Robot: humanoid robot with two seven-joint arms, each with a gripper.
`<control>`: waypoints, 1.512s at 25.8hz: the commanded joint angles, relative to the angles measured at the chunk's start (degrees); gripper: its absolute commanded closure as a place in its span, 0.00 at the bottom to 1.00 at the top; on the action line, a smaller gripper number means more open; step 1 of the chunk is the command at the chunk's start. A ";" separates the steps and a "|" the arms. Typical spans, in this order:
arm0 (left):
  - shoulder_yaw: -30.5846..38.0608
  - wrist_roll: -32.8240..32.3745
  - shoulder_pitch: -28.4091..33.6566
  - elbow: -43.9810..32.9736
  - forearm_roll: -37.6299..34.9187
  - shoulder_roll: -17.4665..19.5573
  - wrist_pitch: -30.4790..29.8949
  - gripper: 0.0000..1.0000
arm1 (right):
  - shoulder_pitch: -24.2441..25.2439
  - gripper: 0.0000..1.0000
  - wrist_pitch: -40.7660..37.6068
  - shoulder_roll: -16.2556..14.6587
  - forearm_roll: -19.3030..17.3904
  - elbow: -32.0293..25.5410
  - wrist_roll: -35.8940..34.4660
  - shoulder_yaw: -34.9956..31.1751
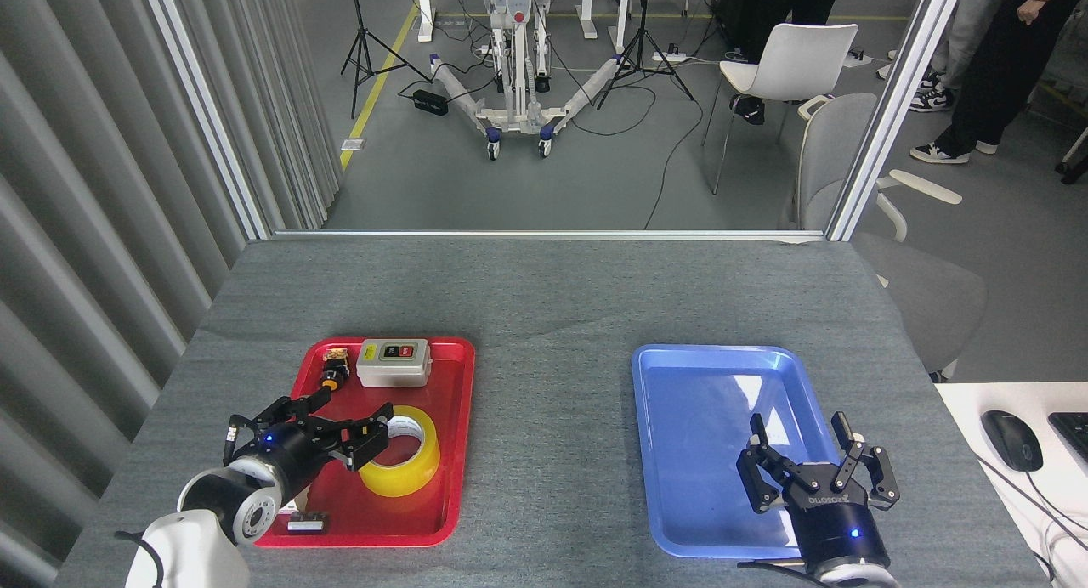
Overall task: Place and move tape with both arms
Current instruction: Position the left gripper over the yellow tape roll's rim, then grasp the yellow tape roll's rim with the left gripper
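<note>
Yellow tape (399,452) lies flat in the red tray (455,418), just right of the left hand (327,420), whose spread fingers reach its near-left rim. Right hand (803,448), fingers spread and empty, hovers over the blue tray (671,384) on the bench (544,299).

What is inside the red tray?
The red tray holds the yellow tape, a grey switch box, a small yellow-capped button and a small dark part. The left gripper hides some of the tray floor.
</note>
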 commanded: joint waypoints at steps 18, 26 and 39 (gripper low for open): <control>-8.55 -28.35 -11.69 9.37 0.03 -0.49 17.56 0.00 | -0.16 0.00 0.03 -0.09 0.01 0.78 -0.18 -0.12; -10.93 -35.03 -14.07 12.71 0.03 -2.07 22.75 0.00 | -0.16 0.00 0.29 0.00 0.01 0.78 -0.18 -0.12; -11.10 -34.86 -15.38 18.07 0.03 -1.99 18.97 0.06 | -0.16 0.00 0.38 -0.26 0.10 0.78 -0.18 -0.12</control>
